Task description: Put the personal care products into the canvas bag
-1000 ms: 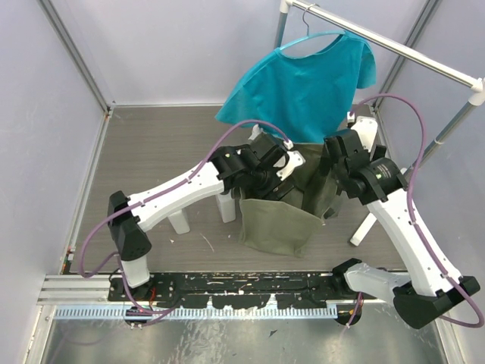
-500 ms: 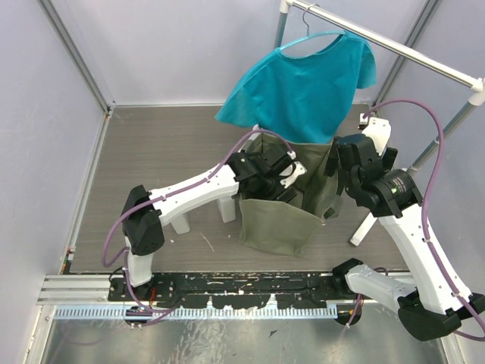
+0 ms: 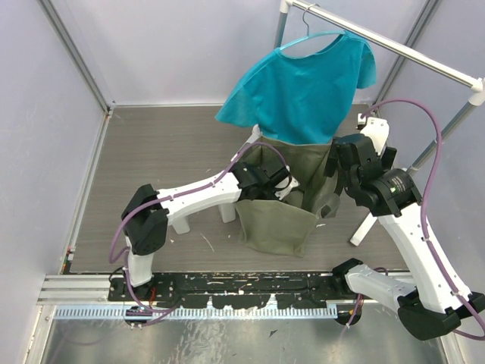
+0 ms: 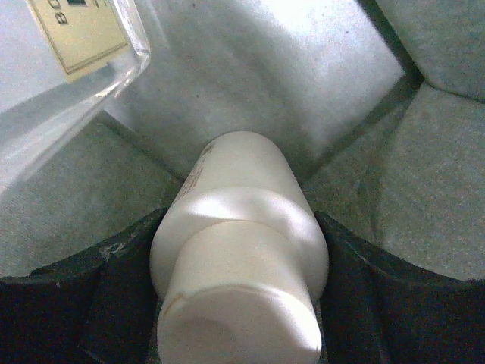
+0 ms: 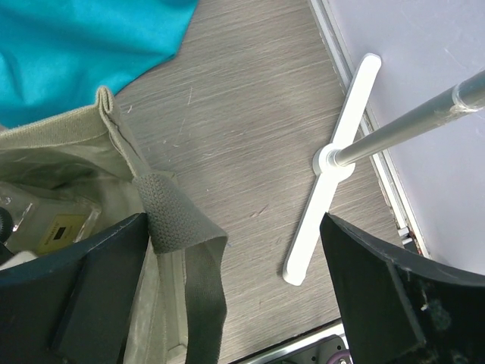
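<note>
Clamping cream plastic bottle [image 4: 241, 220] in left gripper [image 4: 239, 303] inside olive-green canvas bag [image 3: 276, 224]; holding right gripper [image 5: 227, 250] agape astride bag's strap [image 5: 178, 231].

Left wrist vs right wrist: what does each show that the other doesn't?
Left wrist only: the cream bottle clamped in the left pincer, down inside the canvas bag. Right wrist only: the bag's handle, the teal shirt, the white rack foot and the table. Both: the canvas bag, and what looks like the same clear labelled bottle inside it.
</note>
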Robot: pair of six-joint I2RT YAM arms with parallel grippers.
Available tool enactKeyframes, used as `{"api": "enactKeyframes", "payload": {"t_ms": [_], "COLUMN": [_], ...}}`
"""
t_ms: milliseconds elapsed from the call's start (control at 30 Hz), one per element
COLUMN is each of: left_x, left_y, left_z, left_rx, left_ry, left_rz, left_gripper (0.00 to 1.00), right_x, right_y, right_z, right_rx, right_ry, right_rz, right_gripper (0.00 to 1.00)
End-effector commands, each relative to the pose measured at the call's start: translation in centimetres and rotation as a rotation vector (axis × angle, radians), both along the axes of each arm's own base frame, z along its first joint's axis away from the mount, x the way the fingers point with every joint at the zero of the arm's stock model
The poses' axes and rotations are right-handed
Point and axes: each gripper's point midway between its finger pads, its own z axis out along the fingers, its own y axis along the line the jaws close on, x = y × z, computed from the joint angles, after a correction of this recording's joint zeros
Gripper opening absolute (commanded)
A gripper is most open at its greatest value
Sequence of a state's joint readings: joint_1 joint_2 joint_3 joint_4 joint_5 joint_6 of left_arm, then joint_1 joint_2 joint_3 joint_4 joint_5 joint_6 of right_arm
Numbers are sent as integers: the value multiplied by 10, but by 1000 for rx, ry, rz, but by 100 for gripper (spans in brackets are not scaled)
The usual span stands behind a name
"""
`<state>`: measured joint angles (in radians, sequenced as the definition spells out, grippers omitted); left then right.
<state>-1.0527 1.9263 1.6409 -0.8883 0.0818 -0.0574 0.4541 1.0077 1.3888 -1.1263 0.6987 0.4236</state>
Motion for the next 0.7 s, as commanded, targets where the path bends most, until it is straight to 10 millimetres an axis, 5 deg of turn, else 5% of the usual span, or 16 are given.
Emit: {"api": "enactKeyframes", "payload": {"t_ms": [0,367,467,667], "left_x": [-6,-15,-18,-15], "left_y": [-4,-3,-8,-22], "left_z": [-2,-5,11,63], "left_rx": [-28,-35,-83,-218], "left_ry": [24,66,68,11], "left_rz": [-2,-18,-37,-51], "left_gripper": [34,76,97,98], "right_x": [1,1,0,3], "right_y": [-6,-7,-7,-6], "right_z": [4,-5,-7,-11], "right_rx": [-23,-44,-49,-59], "right_ry": [-16,3,9,19], "right_rz": [-20,-15,-13,-3], "right_gripper": [100,100,100,100]}}
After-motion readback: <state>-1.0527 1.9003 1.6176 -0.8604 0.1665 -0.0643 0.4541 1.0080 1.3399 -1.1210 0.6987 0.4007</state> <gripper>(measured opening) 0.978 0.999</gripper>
